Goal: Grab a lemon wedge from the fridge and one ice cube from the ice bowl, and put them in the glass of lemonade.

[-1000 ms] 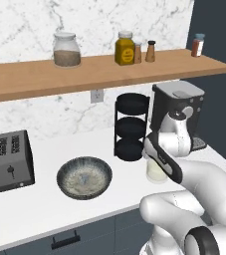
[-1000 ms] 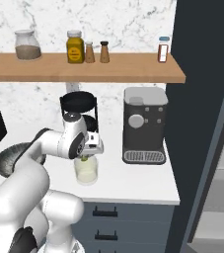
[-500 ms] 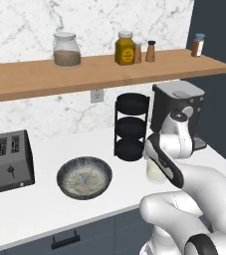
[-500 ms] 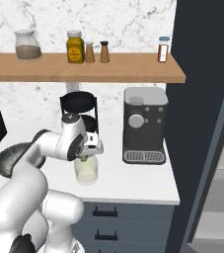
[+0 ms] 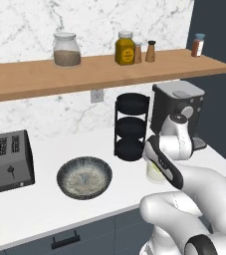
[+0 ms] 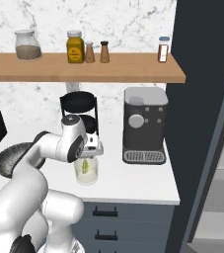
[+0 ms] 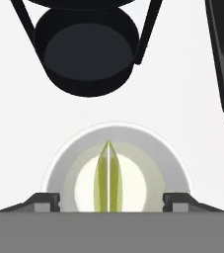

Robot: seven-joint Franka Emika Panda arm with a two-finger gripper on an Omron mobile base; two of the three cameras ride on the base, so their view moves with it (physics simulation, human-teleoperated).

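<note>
Far left of the right base view, the ice bowl (image 6: 4,160) peeks out behind the arm. Just left of center, the gripper (image 6: 90,154) hangs right over the glass of lemonade (image 6: 86,171), fingers spread wide apart, nothing pinched. The lemon wedge (image 7: 108,177) sits inside the glass. Coffee machine (image 6: 144,124) stands to the right.

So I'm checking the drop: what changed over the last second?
The gripper opened and let go of the lemon wedge, now standing in the glass of lemonade. The arm hardly moved; the ice bowl and rack stayed put.
</note>
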